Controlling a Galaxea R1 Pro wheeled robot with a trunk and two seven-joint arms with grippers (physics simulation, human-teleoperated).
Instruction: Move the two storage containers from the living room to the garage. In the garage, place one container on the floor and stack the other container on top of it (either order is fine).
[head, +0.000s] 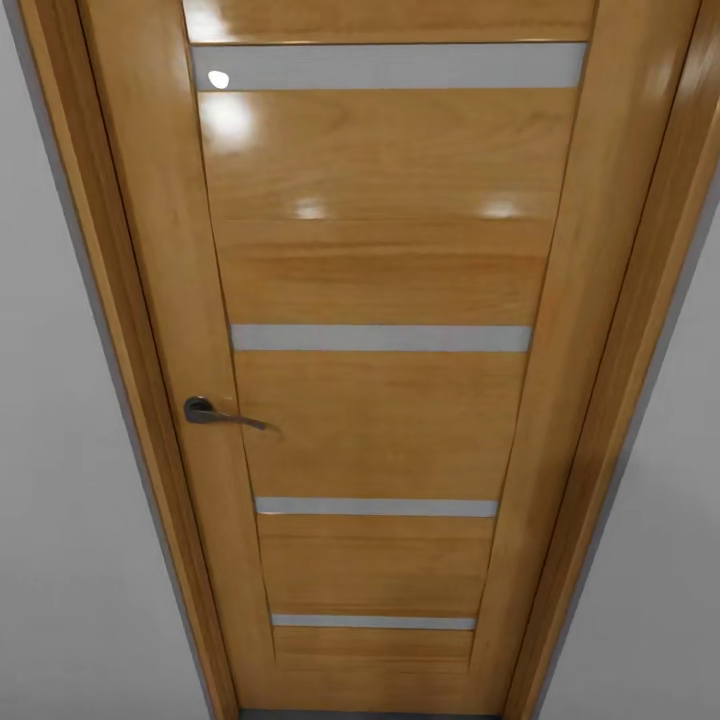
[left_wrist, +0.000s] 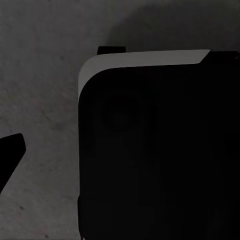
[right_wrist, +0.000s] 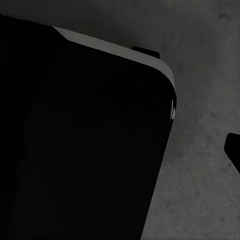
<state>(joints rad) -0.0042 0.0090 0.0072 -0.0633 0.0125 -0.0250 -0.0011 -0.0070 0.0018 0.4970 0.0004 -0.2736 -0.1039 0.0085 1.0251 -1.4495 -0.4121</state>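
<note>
Dark robot body (left_wrist: 160, 150) over mottled grey floor (left_wrist: 40, 75) in wrist views, gripper states cannot be told, closed wooden door (head: 380, 400) with lever handle (head: 215, 412) ahead.

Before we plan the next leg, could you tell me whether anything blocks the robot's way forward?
Yes: a closed wooden door stands across the head view, its dark lever handle at the left. The wrist views show dark concrete floor and the robot's black base; no containers appear.

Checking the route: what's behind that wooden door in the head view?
Cannot be seen. The wooden door is shut in its frame, handle at its left edge; the grey strips across it show nothing beyond.
</note>
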